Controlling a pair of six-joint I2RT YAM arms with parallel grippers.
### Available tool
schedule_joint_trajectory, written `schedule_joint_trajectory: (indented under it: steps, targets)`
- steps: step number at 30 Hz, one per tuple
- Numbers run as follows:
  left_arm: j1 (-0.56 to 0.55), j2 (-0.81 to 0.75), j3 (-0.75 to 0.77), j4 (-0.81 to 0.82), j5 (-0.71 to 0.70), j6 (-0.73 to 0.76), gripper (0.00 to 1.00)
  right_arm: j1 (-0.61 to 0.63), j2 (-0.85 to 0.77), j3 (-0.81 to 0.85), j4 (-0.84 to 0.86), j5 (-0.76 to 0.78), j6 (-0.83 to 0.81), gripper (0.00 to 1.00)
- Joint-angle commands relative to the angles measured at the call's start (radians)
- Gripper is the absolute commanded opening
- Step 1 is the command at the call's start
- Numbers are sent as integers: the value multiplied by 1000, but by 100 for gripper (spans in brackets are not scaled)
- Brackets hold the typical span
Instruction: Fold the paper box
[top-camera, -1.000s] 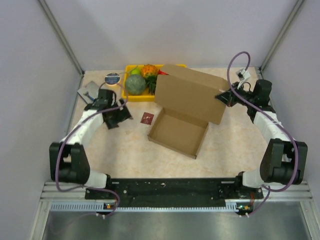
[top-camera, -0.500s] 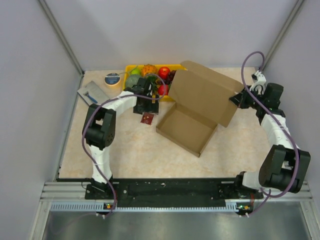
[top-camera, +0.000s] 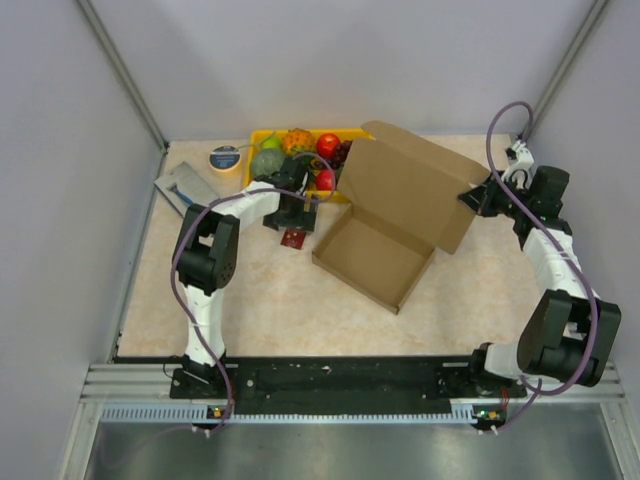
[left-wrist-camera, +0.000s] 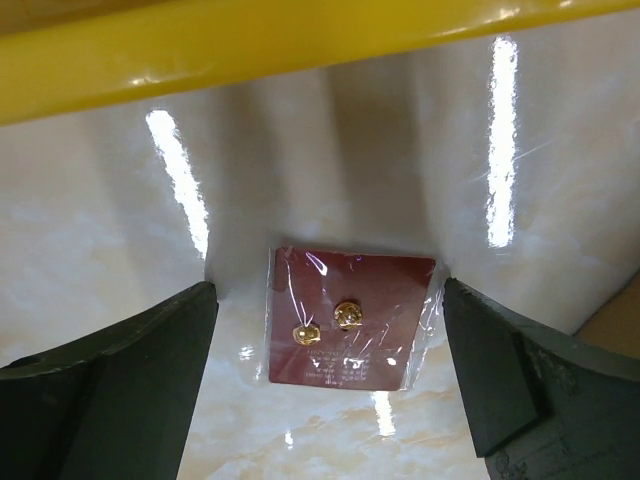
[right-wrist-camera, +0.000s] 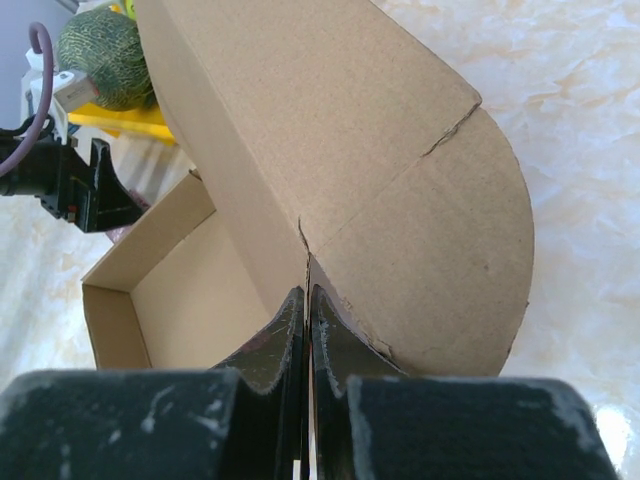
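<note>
The paper box (top-camera: 370, 260) is a shallow brown cardboard tray in the middle of the table, with its lid (top-camera: 405, 190) standing up along the far right side. My right gripper (top-camera: 476, 197) is shut on the lid's right edge where the rounded side flap (right-wrist-camera: 440, 250) joins, and its jaws (right-wrist-camera: 308, 305) are pressed together on the cardboard. The tray's inside (right-wrist-camera: 185, 300) is empty. My left gripper (top-camera: 290, 213) is open and empty, just left of the box. In the left wrist view it (left-wrist-camera: 328, 300) straddles a small red card without touching it.
The red card (left-wrist-camera: 348, 318) with two gold studs lies on the table (top-camera: 294, 238). The yellow fruit tray (top-camera: 262, 137) stands behind it, rim close (left-wrist-camera: 250, 40). A blue tape roll (top-camera: 225, 157) and a flat grey packet (top-camera: 182, 186) lie far left. Walls enclose the table.
My left arm swung from the left side across to the red card beside the fruit tray. My right gripper pulled the lid and box to the right, opening the lid wider.
</note>
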Motion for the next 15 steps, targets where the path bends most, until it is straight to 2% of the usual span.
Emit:
schedule_joint_trajectory:
  steps: [1, 3, 9, 12, 15]
  targets:
    - [-2, -55, 10, -43, -65, 61, 98, -13, -26, 12, 83, -39, 13, 0]
    - [-2, -16, 44, -112, -51, 55, 98, -14, -41, 9, 93, -39, 19, 0]
    - [3, 22, 59, -149, 45, 45, 96, -13, -57, 3, 108, -56, 30, 0]
    - [14, 25, 46, -154, 67, 51, 91, -13, -57, -4, 126, -59, 39, 0]
    - [21, 31, 53, -164, 68, 50, 79, -13, -57, -6, 129, -65, 40, 0]
